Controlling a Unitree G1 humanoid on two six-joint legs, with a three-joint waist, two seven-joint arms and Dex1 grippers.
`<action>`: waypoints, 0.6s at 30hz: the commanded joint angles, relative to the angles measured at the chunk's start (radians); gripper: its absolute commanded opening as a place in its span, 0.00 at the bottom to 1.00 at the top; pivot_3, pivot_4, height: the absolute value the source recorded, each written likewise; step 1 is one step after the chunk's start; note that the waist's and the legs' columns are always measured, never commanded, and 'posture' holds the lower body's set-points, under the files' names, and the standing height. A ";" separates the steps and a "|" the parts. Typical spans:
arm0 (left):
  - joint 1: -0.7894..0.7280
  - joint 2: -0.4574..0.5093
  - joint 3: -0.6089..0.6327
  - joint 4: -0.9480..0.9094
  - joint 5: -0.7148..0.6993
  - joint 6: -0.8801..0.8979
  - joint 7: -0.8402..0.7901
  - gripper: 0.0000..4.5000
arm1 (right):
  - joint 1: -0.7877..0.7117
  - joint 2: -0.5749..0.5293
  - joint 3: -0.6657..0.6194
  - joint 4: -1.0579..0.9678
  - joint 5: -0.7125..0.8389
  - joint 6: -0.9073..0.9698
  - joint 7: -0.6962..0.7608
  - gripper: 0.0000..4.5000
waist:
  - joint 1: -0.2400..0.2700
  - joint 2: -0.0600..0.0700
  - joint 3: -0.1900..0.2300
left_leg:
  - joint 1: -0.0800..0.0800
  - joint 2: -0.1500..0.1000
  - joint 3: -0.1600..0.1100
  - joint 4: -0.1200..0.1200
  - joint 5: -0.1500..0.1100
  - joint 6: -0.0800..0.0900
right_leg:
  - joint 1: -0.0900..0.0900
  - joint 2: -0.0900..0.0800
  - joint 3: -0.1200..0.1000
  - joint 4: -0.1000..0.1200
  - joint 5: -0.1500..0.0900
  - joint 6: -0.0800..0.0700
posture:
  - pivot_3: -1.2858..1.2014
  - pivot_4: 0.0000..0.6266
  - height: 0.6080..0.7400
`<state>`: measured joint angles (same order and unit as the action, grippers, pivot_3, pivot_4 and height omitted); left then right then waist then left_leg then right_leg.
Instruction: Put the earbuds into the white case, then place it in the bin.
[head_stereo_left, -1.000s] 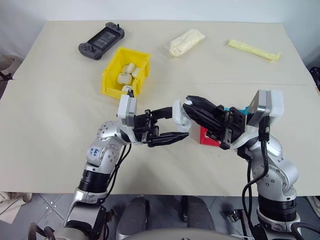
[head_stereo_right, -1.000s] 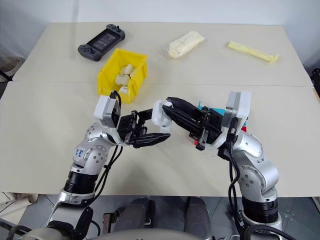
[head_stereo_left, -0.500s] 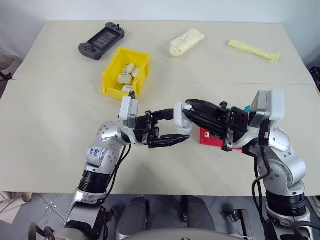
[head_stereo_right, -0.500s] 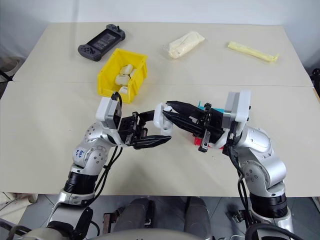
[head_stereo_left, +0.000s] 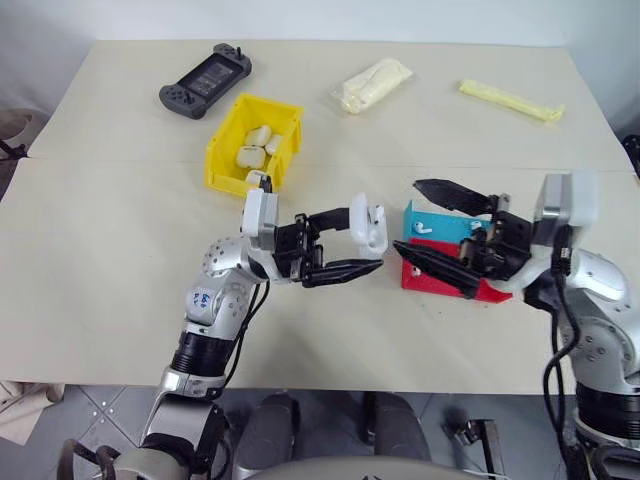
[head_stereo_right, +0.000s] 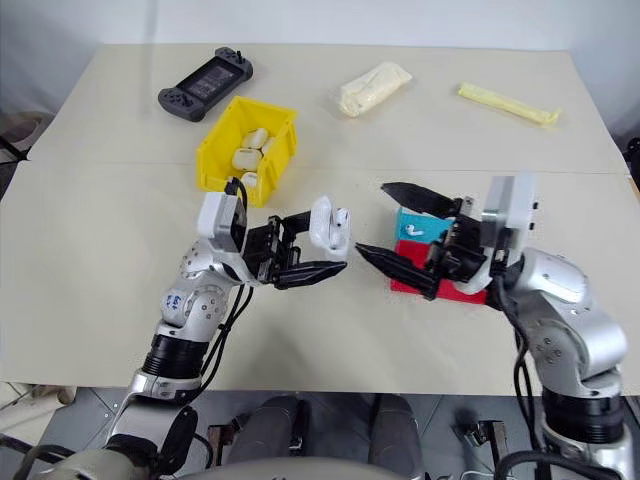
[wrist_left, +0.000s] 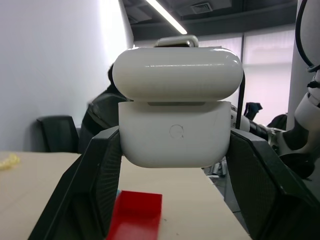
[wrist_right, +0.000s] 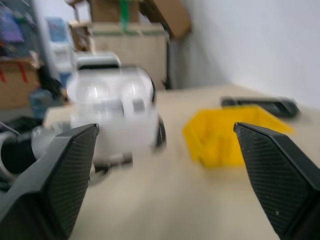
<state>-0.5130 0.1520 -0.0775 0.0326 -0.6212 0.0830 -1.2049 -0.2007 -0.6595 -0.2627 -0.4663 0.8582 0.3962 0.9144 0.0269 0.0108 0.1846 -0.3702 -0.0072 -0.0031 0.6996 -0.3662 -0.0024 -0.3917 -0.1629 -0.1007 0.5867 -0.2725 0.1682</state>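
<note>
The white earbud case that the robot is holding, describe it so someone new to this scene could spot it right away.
Start at the small bright yellow plastic bin on the beige table, then come toward the robot to its left gripper. The glossy white rounded case is pinched there above the tabletop, lid ajar. The other white cases lie inside the bin.

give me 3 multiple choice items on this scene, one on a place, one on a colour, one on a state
1. Where is the game controller?
A. beyond the yellow bin, at the table's far side
B. inside the red tray
C. in the right pincer

2. What colour is the tray holding a loose earbud?
A. yellow
B. blue
C. black

3. How is the right pincer?
A. shut on a case
B. open, holding nothing
C. shut on an earbud

Key:
1 A, the game controller lies past the yellow bin.
2 B, an earbud lies in the blue tray.
3 B, the right pincer has spread fingers; the left pincer grips the white case.
</note>
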 joint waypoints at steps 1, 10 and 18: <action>-0.005 -0.001 0.008 0.029 0.026 -0.053 -0.011 0.62 | 0.093 -0.059 -0.142 0.001 -0.015 -0.032 0.039 0.99 | 0.004 0.000 0.000 | 0.000 0.000 0.000 0.000 0.000 0.000 | 0.000 0.000 0.000 0.000 0.000 0.000 | 0.52 0.24 1.00; 0.034 0.045 0.013 0.054 0.068 -0.106 -0.028 0.62 | 0.362 -0.143 -0.357 0.261 -0.221 -0.269 0.235 0.99 | 0.001 0.000 0.000 | 0.001 0.000 0.001 0.000 0.000 0.000 | 0.000 0.000 0.001 0.000 0.000 0.000 | 0.52 0.24 1.00; 0.072 0.046 0.002 0.018 0.088 -0.121 0.001 0.62 | 0.258 -0.216 -0.320 0.534 -0.315 -0.386 0.306 0.99 | -0.001 0.000 0.000 | 0.002 0.001 0.002 0.000 0.000 0.000 | 0.000 0.000 0.001 0.000 0.000 0.000 | 0.52 0.24 1.00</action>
<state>-0.4441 0.2016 -0.0770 0.0879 -0.5380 -0.0243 -1.2135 0.0786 -0.8489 -0.5836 0.0512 0.5497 0.0382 1.2011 0.0254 0.0108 0.1846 -0.3683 -0.0066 -0.0009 0.6995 -0.3662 -0.0021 -0.3912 -0.1629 -0.0993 0.5868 -0.2725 0.1683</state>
